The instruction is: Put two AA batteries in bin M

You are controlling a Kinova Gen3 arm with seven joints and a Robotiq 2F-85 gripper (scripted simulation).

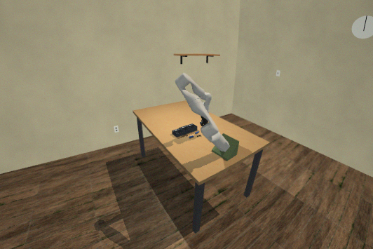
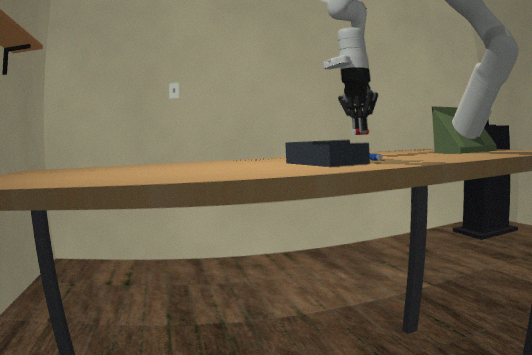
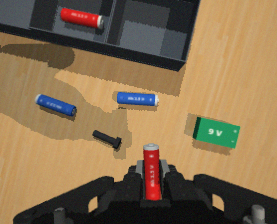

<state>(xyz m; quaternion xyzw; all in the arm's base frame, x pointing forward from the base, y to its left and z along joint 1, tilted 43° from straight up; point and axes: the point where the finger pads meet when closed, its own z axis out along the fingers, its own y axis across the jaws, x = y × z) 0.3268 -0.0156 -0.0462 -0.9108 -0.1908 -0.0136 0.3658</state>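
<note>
aloft, tool (image 3: 152, 172) gripping red battery (image 3: 151, 169) – above table (image 3: 239, 80)

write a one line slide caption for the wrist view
Gripper clamps a red battery above the table; another red battery already lies in the bin.

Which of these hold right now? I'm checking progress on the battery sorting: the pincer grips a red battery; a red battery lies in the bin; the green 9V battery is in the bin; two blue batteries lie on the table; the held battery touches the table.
1. The pincer grips a red battery. True.
2. Another red battery lies in the bin. True.
3. The green 9V battery is in the bin. False: it lies on the table, outside the bin.
4. Two blue batteries lie on the table. True.
5. The held battery touches the table. False: the exterior view shows it lifted above the bin's height.
</note>
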